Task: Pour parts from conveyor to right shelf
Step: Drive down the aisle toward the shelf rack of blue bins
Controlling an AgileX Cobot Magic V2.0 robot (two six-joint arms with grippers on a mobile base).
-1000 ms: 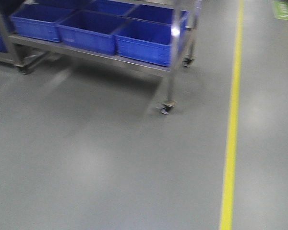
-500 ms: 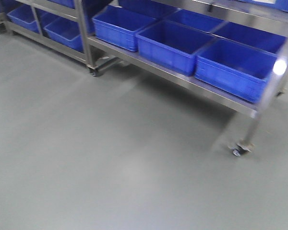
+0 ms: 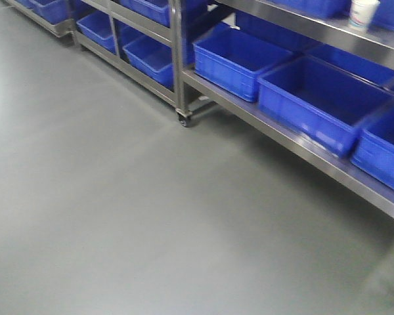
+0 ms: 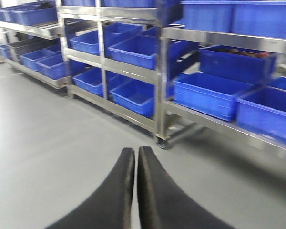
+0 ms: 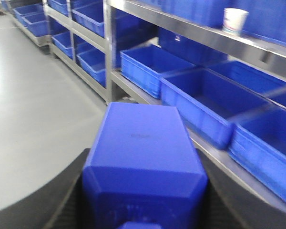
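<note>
Your right pincer is holding the blue block. The block sits snug between the two dark fingers, one on each flat side. Your left pincer is pressed shut with nothing in it, and it hangs over the bare grey floor. The conveyor is not in any view.

The shelf is close, off to your right. Its big blue totes are open at the top. A white cup stands on the higher level, so mind it.

The block looks hard and shiny, and I think it is light. Shiny plastic can slip, so I would hold it firmly by the flat sides, not by the slanted corners. It should not bend or break. When you tip it out, I think it will slide fast, so get low over a tote first. If you let go from high up, it may bounce out.
</note>
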